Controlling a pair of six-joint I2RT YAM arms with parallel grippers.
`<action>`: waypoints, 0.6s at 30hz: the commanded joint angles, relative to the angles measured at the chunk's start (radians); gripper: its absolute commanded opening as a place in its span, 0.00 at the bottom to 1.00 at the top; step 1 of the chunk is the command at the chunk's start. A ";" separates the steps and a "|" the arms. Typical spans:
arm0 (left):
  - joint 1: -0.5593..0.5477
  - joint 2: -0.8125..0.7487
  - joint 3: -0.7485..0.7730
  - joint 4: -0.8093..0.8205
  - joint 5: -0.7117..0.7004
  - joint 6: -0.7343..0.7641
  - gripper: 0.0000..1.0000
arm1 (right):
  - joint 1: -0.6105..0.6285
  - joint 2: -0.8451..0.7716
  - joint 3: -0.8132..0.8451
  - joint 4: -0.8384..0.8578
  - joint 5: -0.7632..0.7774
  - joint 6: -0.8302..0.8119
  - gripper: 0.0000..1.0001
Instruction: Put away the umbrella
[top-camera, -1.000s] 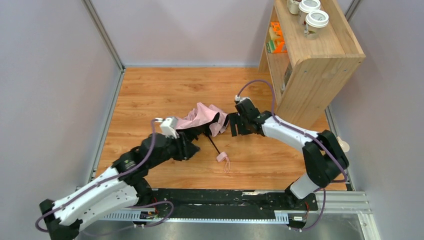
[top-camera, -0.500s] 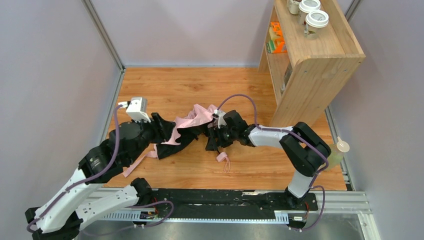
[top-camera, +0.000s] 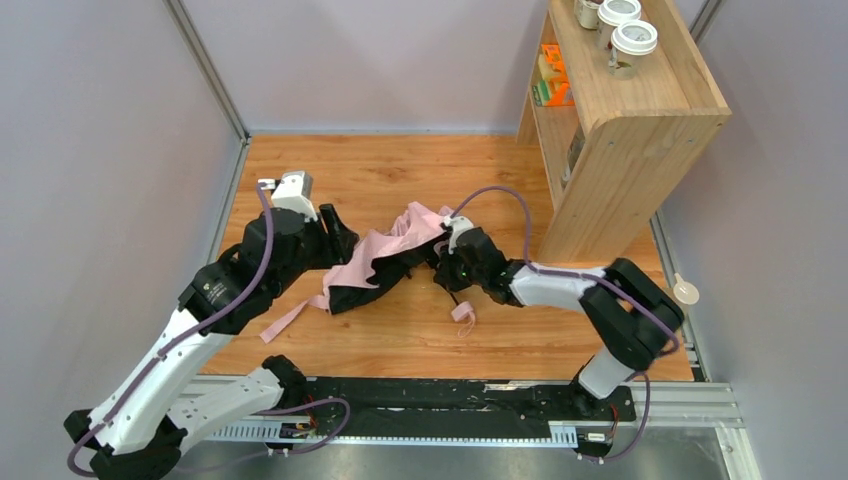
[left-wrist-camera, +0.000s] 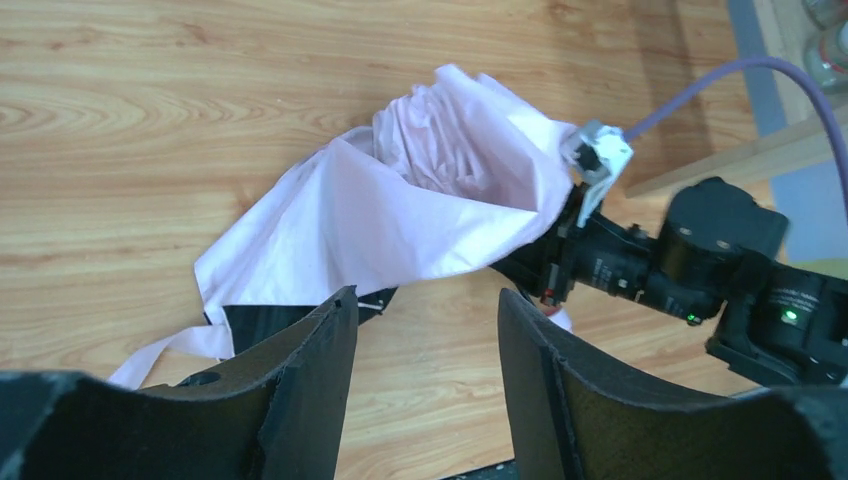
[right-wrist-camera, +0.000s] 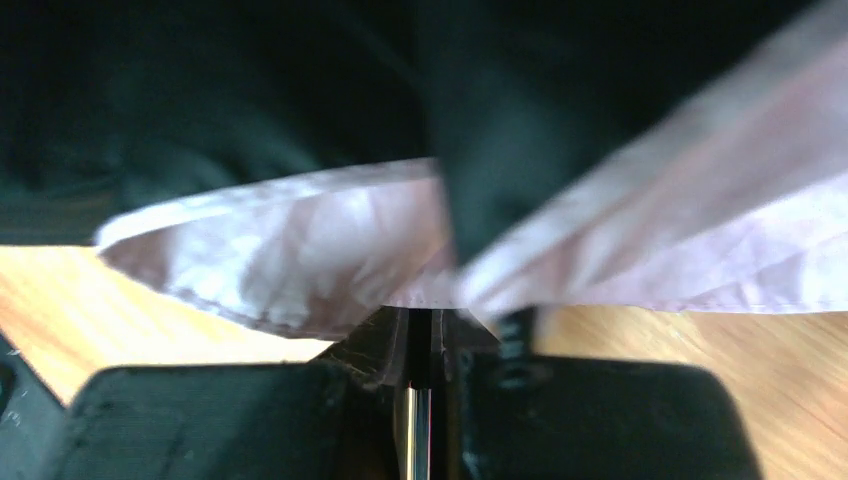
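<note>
The umbrella (top-camera: 385, 262) lies about mid-counter, a touch toward the left edge, and it is a long way from put away. Its pale pink canopy (left-wrist-camera: 420, 215) is slack and rumpled, with the black lining spilling out on the near-left side. A pink closing strap (top-camera: 285, 322) trails loose toward the near left corner. The right gripper (top-camera: 447, 262) is buried in the canopy's right end. In its wrist view the jaws are pinched together on the thin metal shaft (right-wrist-camera: 418, 400), with pink fabric draped right over the fingers. The small pink handle (top-camera: 463, 312) and its loop rest on the wood just nearer than that gripper, toward the near edge. The left gripper (left-wrist-camera: 425, 370) hangs at the canopy's left end with its jaws spread wide and nothing between them, the fabric lying beyond. By my reading, the shaft is secured and little else is done. The canopy is not gathered, the strap is not wrapped, and I can't tell how far the shaft has collapsed, since the arm covers it. The wooden shelf unit (top-camera: 620, 130) at the far right corner looks a likely home, and the umbrella is well apart from it.
</note>
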 joint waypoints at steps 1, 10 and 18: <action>0.125 0.005 -0.034 0.093 0.316 0.018 0.63 | -0.002 -0.279 -0.064 0.105 0.052 -0.062 0.00; 0.137 0.206 0.187 0.131 0.575 0.168 0.73 | 0.018 -0.359 0.097 -0.118 0.168 -0.188 0.00; 0.138 0.296 0.255 0.109 0.693 0.187 0.74 | 0.053 -0.356 0.185 -0.206 0.285 -0.225 0.00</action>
